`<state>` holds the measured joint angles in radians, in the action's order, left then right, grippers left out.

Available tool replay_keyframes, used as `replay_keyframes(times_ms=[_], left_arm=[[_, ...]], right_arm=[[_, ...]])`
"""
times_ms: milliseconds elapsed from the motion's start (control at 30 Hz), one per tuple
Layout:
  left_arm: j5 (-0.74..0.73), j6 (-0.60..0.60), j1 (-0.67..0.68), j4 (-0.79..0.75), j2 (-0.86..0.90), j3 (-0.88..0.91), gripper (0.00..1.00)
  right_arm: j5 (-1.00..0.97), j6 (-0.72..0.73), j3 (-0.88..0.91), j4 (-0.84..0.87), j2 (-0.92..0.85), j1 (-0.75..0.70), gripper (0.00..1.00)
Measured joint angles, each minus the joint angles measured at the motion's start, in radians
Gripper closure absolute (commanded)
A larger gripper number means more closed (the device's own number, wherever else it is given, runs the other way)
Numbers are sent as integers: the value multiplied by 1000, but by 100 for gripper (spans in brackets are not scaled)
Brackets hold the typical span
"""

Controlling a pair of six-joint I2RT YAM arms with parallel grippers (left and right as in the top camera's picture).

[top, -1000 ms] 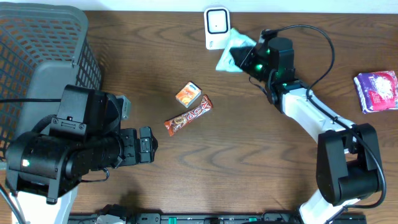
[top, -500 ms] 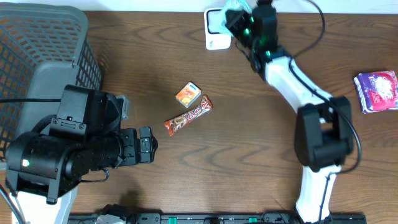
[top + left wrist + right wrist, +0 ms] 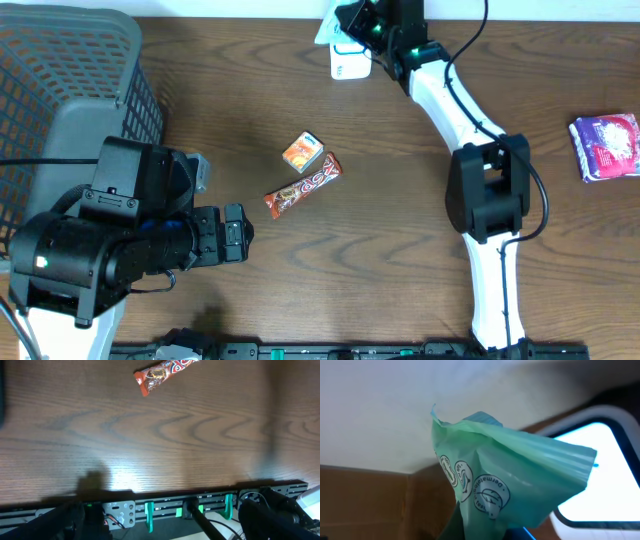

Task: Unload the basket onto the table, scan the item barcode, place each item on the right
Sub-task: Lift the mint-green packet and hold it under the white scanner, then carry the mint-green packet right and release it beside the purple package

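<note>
I have the green pouch (image 3: pixel 510 495) just above the scanner (image 3: pixel 347 66), pinched in my tightly closed right hand (image 3: pixel 365 20). I'd turn its barcode flat toward the scanner window and pause. My left hand (image 3: pixel 232 238) is well away from the scanner, wide open and holding nothing.

The table (image 3: pixel 400 250) is dark wood with open grain, smooth, with a soft sheen near its front edge. The green packet (image 3: pixel 520 490) is thin, crinkled plastic film, faintly glossy and printed. The scanner (image 3: pixel 345 68) at the back edge is smooth white plastic. The candy bar (image 3: pixel 303 187) has a shiny wrapper; the small carton (image 3: pixel 303 152) beside it looks like printed card. The basket (image 3: pixel 60 70) at the back left corner is matt grey plastic mesh. The purple packet (image 3: pixel 605 146) by the right edge is glossy film.
</note>
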<state>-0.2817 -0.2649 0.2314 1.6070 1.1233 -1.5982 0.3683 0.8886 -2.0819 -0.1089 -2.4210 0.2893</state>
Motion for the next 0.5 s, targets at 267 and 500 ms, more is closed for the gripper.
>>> replay_keyframes(times_ms=[267,500], left_arm=[[0,0,0,0,0,0,2],[0,0,0,0,0,0,2]], right_arm=[[27,-39,-1,-40,-19,-17,99],[50,-127,-5,-287,-6,-161,99]])
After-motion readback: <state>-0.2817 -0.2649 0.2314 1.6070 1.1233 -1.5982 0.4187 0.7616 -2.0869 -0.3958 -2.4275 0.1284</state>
